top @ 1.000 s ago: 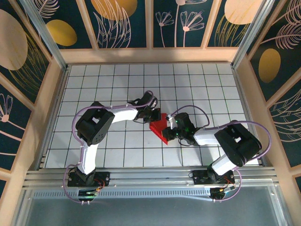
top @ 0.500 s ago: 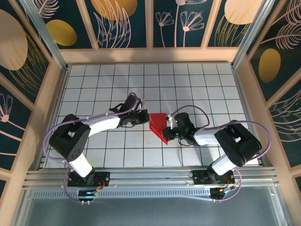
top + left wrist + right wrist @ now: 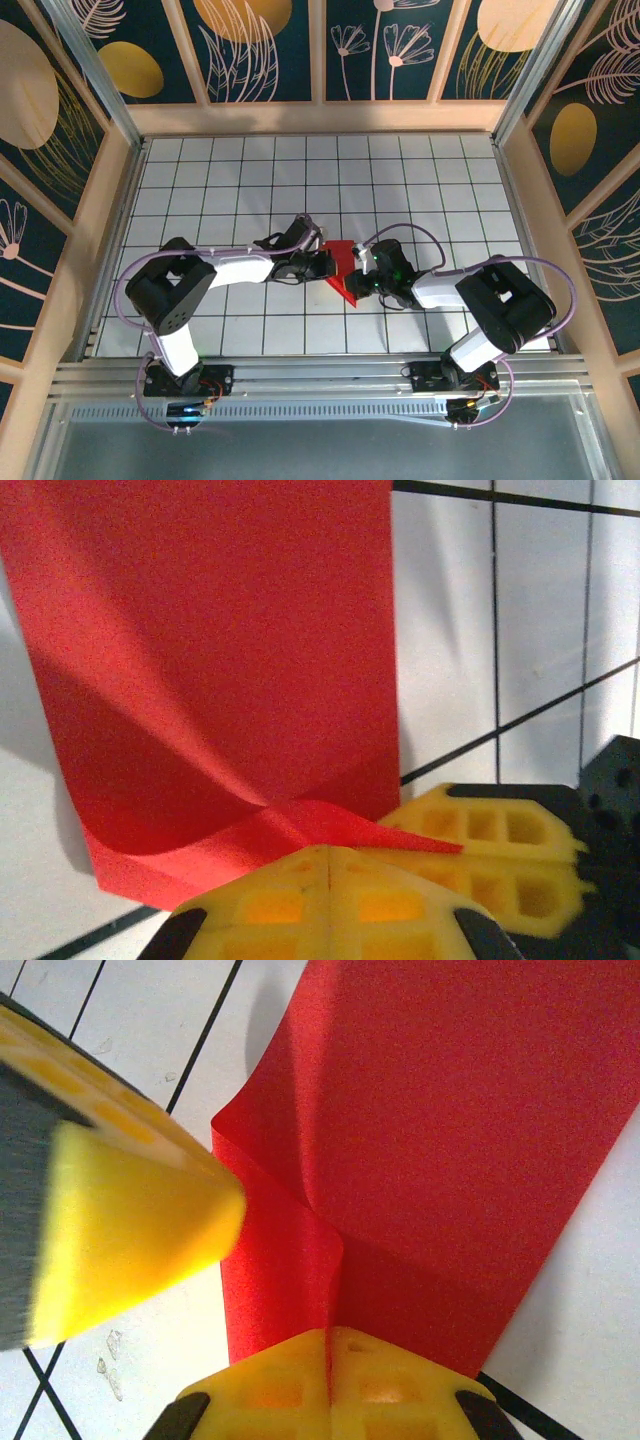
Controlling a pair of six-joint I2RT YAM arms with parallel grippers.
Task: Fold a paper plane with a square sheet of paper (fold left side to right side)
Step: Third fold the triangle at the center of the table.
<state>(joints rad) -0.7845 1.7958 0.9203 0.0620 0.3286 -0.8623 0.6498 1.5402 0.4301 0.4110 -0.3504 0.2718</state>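
The square sheet of paper (image 3: 343, 262) is bright red and lies part-folded on the white grid tiles near the table's middle. One flap curls up off the lower layer (image 3: 230, 660). My right gripper (image 3: 363, 272) holds its right side. In the right wrist view its yellow fingers (image 3: 328, 1332) are shut on a raised ridge of the paper (image 3: 450, 1140). My left gripper (image 3: 324, 264) is at the paper's left edge. Its jaws (image 3: 330, 852) are shut with nothing between them, and the tip sits against the curled flap. The right gripper's fingers (image 3: 490, 845) lie close beside it.
Wooden walls (image 3: 115, 215) enclose the tiled table (image 3: 240, 165) on three sides, and an aluminium rail (image 3: 320, 375) runs along the near edge by the arm bases. Open tiles lie behind and on both sides of the paper.
The left arm pulled back to the left off the paper, then came back to its left edge with jaws shut. The right arm and its hold have stayed still.
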